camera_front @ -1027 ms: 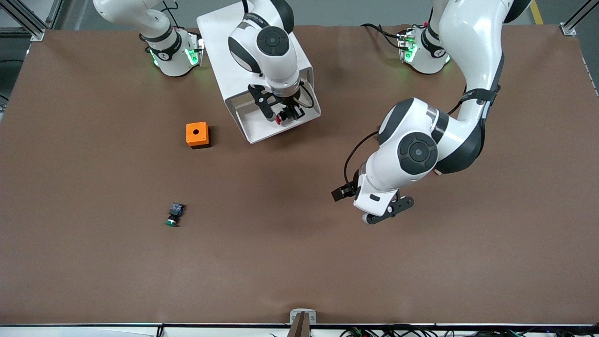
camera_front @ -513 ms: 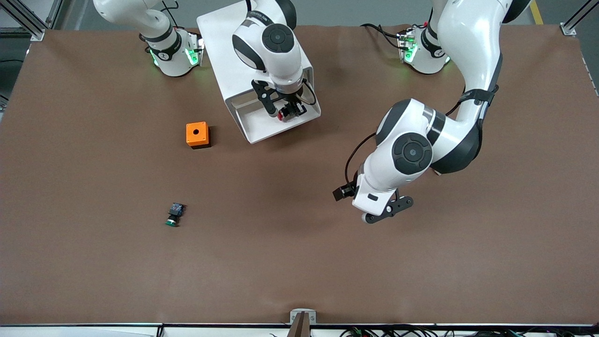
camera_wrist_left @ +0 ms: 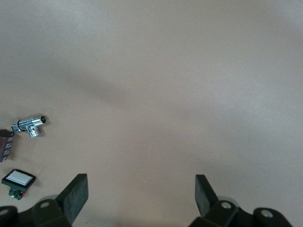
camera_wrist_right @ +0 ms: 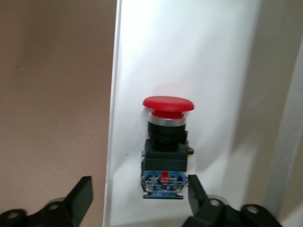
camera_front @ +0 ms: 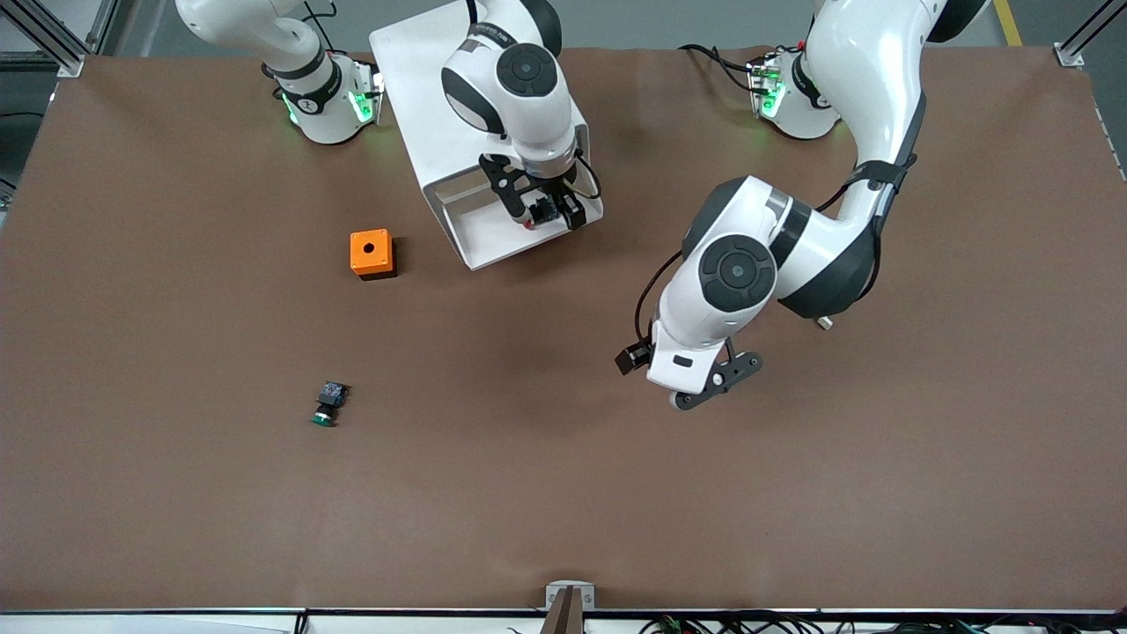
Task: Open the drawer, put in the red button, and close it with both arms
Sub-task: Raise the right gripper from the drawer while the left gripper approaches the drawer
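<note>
Here the small red button (camera_wrist_right: 168, 142), a glossy red cap on a black body with a blue rear block, lies in the open shallow white drawer (camera_front: 493, 233), near its front wall. The right gripper (camera_wrist_right: 137, 198) hangs just above it, fingers apart. The left gripper (camera_wrist_left: 141, 191), fingers wide, hovers over bare matte brown table (camera_front: 792, 493).

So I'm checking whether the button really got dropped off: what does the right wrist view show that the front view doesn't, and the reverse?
Only the right wrist view: the red button lying in the white drawer, apart from both spread fingers of the right tool.
Only the front view: the orange box, the green-capped switch, and the left tool over bare table.
Both: the open drawer with the right tool over it.
</note>
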